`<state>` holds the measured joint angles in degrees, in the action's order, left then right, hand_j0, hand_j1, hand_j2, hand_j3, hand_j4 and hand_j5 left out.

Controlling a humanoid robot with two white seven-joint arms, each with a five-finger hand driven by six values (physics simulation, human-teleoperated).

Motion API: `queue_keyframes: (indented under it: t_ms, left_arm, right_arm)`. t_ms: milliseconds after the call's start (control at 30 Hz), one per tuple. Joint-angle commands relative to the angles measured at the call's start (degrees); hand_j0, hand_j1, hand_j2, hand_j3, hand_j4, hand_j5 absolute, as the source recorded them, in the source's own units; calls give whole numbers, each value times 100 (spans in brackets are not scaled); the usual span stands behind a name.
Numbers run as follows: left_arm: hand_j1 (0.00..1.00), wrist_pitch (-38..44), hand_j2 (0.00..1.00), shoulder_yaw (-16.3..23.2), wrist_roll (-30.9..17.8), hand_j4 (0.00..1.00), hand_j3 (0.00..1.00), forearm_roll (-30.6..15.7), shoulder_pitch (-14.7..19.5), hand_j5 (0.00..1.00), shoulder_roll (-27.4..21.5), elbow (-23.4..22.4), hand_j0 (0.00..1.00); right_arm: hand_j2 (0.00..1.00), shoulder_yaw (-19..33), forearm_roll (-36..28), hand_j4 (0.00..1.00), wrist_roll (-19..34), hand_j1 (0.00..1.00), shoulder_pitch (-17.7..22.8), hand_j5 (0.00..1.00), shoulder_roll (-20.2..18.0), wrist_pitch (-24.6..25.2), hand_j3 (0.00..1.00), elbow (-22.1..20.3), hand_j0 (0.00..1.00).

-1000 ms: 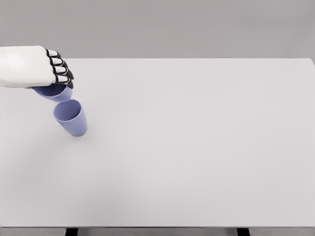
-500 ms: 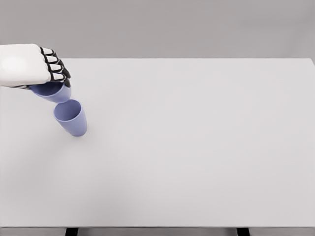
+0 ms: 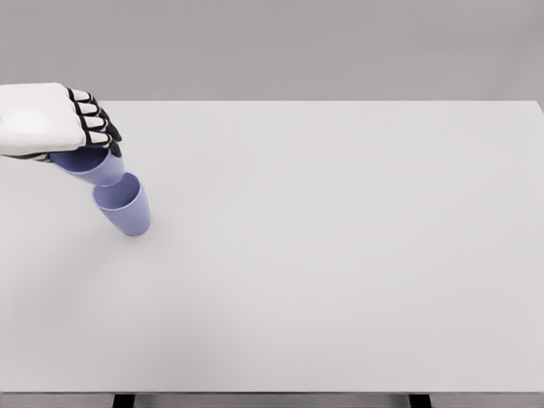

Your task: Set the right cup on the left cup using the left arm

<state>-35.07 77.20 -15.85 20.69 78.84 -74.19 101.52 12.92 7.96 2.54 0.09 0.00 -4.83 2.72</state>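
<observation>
Both cups look like smooth matt plastic, soft purple-blue: the one on the table [image 3: 124, 206] and the held one [image 3: 93, 167]. The table [image 3: 340, 255] top is plain white, smooth, matt, no shine. The left hand [image 3: 51, 119] has a smooth white shell w/ black finger joints, prob. hard plastic.

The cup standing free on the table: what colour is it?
The cup is a plain lavender blue, seen in the head view.
</observation>
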Motion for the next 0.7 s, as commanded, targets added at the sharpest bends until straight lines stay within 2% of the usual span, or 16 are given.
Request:
queue_keyframes:
  t_ms: [0, 667]
  left_arm:
    - [66, 7, 66, 6, 3, 66, 66, -39, 0, 66, -8, -1, 66]
    - [67, 7, 67, 102, 12, 67, 67, -162, -26, 67, -60, 17, 67]
  right_arm:
    - [100, 0, 4, 100, 1, 100, 9, 100, 0, 0, 100, 0, 100]
    - [100, 0, 4, 100, 1, 100, 0, 100, 0, 0, 100, 0, 100]
